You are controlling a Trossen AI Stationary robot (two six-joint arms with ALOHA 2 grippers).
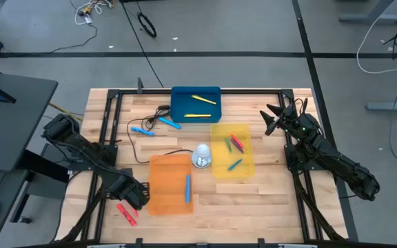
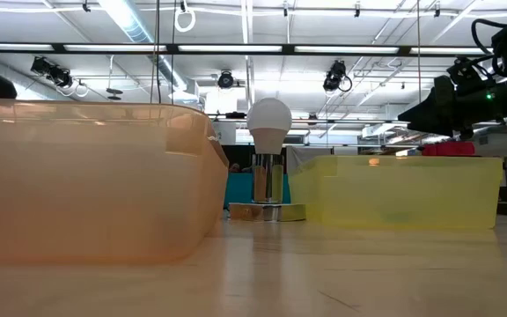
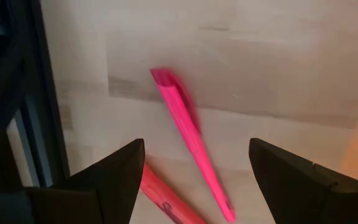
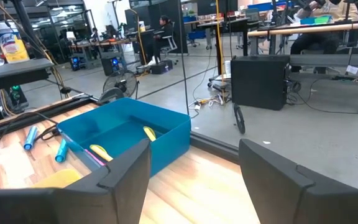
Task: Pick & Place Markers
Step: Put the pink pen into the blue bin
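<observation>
**Markers Partly Sorted, Two Red Ones Waiting at Lower Left**

Lower left of the high view: left claw (image 1: 131,193) hovering low beside the orange tray (image 1: 158,196), fingers spread and pinching nothing. Directly beneath it in the left wrist view, two red markers (image 3: 188,149) lying loose on the counter (image 1: 274,200), one crossing between the open fingers, the other tucked partly under the nearer finger. Same pair seen in the high view as red markers at the frame's lower left, just outside the tray.

Toward the centre: one light blue marker (image 1: 188,187) already in the orange tray. Upper centre: blue tray (image 1: 178,96) holding yellow markers (image 1: 204,100); two light blue markers (image 1: 158,125) still out on the counter just left of it, near a black cable (image 1: 133,141). Centre right: yellow tray (image 1: 247,169) with red, green and blue markers (image 1: 236,145) inside.

Judged progress: well under way, several markers binned, at least four left on the bare wood. Next likely pick: the red pair under the left claw.

In the way: a light bulb on a metal base (image 1: 201,156) standing between the orange and yellow trays, plus the cable near the loose blue markers. The black frame rail beside the red pair may crowd a descent.

Upper right: right claw (image 1: 273,118) parked clear above the counter's corner, fingers spread, carrying nothing.
</observation>
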